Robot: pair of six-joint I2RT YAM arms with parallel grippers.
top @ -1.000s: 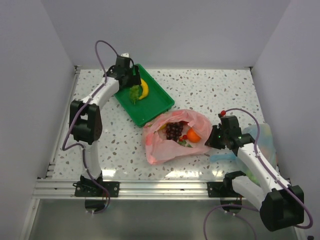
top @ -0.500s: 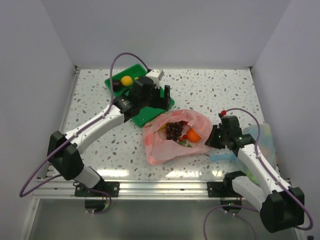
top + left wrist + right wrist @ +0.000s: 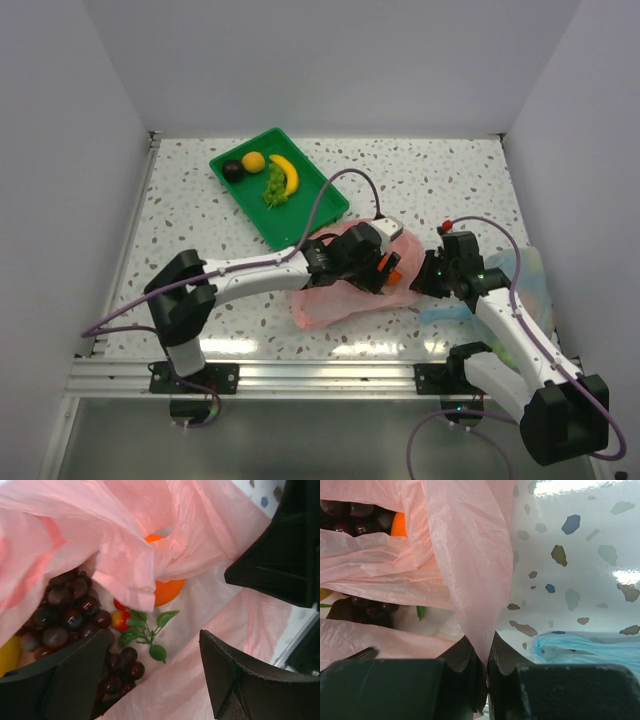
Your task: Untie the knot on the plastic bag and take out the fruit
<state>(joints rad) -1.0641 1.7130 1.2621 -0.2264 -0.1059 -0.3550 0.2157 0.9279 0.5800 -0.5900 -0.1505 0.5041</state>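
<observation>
One speckled worktop (image 3: 440, 180), and near its front middle the plastic bag (image 3: 315, 305), pink and crinkled, mouth open. Behind and to the left of the bag, near it, a green tray (image 3: 300, 220) with a banana (image 3: 289, 174), a near-black round fruit (image 3: 233, 170), a small yellow-orange ball (image 3: 254, 161) and a green piece (image 3: 273, 187). To the right of the bag, near it, a pale blue bag (image 3: 580, 647). At the bag's right edge, the right claw (image 3: 487, 652), pressed together on a fold of the pink film. Over the bag's open mouth, the left claw (image 3: 152, 640), fingers wide apart, gripping nothing. Inside the bag, the fruit (image 3: 60, 630): dark purple grapes (image 3: 65, 600), an orange (image 3: 167, 592) half under a fold, and a small red-and-yellow piece (image 3: 120, 620) touching a green leafy sprig (image 3: 145, 630).
</observation>
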